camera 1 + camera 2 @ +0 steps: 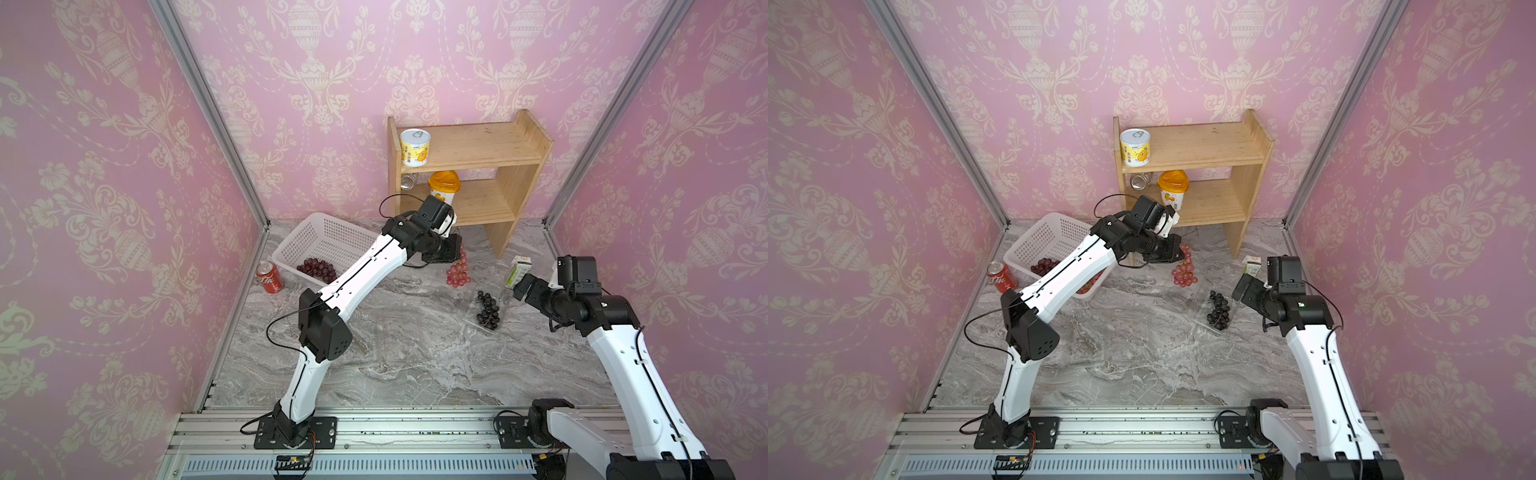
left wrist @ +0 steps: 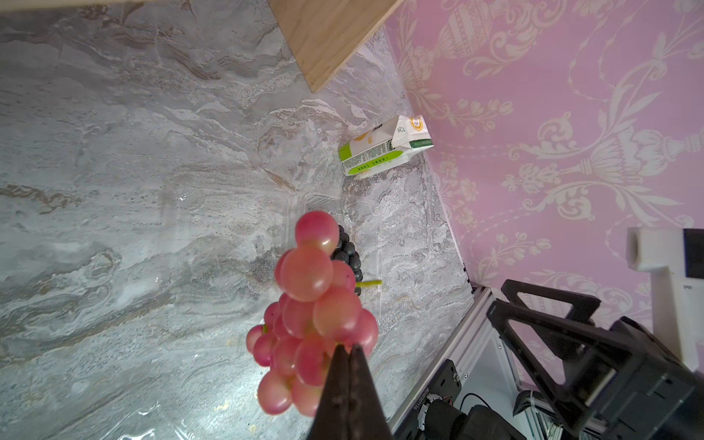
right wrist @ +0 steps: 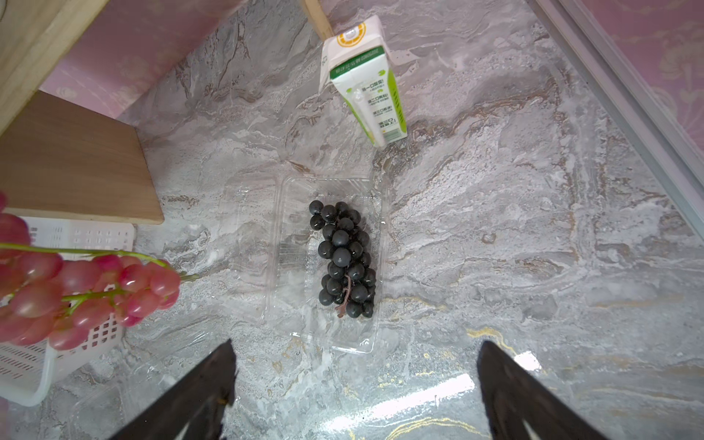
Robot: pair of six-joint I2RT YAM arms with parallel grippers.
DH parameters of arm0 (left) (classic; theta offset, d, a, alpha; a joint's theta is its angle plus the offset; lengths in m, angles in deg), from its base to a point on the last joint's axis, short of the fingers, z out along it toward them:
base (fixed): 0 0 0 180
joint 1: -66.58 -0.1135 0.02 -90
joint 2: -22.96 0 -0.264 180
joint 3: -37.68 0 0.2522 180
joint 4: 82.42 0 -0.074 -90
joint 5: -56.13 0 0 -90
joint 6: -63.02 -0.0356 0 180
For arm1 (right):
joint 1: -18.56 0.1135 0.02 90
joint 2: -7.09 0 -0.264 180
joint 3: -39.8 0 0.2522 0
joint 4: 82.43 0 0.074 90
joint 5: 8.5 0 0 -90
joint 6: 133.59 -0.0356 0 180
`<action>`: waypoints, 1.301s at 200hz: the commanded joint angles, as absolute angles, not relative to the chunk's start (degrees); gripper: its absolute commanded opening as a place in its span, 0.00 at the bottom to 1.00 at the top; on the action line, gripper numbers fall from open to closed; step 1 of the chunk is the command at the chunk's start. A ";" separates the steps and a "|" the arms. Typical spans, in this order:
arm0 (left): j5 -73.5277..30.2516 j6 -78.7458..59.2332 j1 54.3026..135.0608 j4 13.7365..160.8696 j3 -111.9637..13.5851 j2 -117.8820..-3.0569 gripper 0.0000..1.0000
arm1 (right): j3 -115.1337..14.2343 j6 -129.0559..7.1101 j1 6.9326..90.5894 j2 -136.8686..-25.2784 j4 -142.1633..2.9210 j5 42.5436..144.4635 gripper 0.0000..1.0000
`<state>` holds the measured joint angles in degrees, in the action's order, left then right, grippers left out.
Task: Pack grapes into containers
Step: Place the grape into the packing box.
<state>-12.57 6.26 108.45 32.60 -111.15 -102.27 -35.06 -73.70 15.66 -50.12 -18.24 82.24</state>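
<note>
Grapes in a pink bunch (image 2: 308, 274) hang from the clenched left hand (image 2: 348, 346), clear of the desk (image 3: 495, 228) for carrying; the released right hand (image 3: 356, 344) hovers near the container (image 3: 293, 205) holding the black bunch (image 3: 344, 259).

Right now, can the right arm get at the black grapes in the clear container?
Probably yes. The right gripper hangs open near the black grapes, which lie uncovered in the clear container. The left gripper, shut on the pink bunch, is off to one side.
</note>
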 commanded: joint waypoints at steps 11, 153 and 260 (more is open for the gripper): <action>-10.77 3.58 109.85 28.04 -119.32 -107.69 0.00 | -33.22 -74.03 11.84 -48.62 -18.39 85.76 1.00; -9.96 -0.16 114.30 24.33 -119.27 -112.05 0.00 | -28.98 -74.85 7.81 -46.94 -20.69 90.69 1.00; -9.18 -0.39 115.63 25.52 -119.03 -115.51 0.00 | -28.23 -75.10 6.54 -45.80 -20.46 92.21 1.00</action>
